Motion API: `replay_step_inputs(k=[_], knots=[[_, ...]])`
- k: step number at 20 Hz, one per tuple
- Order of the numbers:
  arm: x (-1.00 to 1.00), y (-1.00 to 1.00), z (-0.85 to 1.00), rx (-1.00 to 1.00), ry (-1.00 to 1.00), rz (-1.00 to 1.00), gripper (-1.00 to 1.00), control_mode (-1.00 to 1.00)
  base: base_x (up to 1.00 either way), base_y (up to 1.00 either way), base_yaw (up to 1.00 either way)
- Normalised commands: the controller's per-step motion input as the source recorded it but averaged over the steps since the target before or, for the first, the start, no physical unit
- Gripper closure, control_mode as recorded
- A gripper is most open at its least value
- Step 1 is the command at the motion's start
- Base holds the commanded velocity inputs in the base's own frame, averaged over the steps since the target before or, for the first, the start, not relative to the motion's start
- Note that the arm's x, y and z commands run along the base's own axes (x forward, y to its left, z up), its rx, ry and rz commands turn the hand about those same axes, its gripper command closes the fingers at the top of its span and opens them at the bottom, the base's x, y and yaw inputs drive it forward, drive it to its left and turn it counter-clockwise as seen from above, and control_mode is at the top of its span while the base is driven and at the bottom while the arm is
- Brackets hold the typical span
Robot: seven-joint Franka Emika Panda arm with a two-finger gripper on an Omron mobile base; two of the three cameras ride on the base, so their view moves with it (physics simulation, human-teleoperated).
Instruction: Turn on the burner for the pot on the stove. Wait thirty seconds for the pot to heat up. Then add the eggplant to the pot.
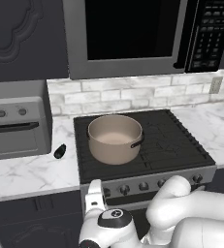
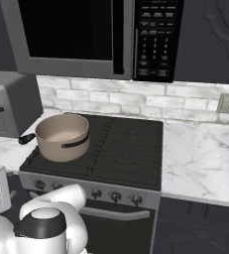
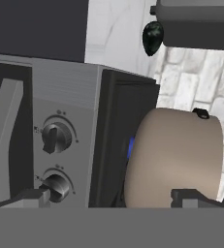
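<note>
**Pincer wide apart at the stove front**

Hand view: pincer [image 3: 111,196] spread wide, holding nothing, just before the stove [image 1: 147,145] knobs [image 3: 55,137]. Pot [image 1: 115,138] sits on the cooktop's front-left burner beyond the fingertips. Eggplant [image 1: 59,151] lies on the tabletop [image 1: 31,174] beside the stove's left edge.

This is a kitchen. It has a stove [image 1: 147,145] with knobs, a microwave [image 1: 142,34] above it, a toaster oven [image 1: 14,126], a white brick wall [image 2: 136,101] and a marble tabletop [image 2: 200,158].
</note>
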Motion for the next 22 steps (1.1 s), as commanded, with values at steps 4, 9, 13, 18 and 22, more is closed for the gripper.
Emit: replay_step_inputs(k=[4, 9, 13, 18, 22], knots=[[0.00, 0.00, 0.00, 0.00, 0.00, 0.00, -1.00, -1.00, 0.00, 0.00, 0.00], [0.00, 0.00, 0.00, 0.00, 0.00, 0.00, -1.00, -1.00, 0.00, 0.00, 0.00], [0.00, 0.00, 0.00, 0.00, 0.00, 0.00, -1.00, -1.00, 0.00, 0.00, 0.00], [0.00, 0.00, 0.00, 0.00, 0.00, 0.00, -1.00, -1.00, 0.00, 0.00, 0.00], [0.00, 0.00, 0.00, 0.00, 0.00, 0.00, -1.00, -1.00, 0.00, 0.00, 0.00]])
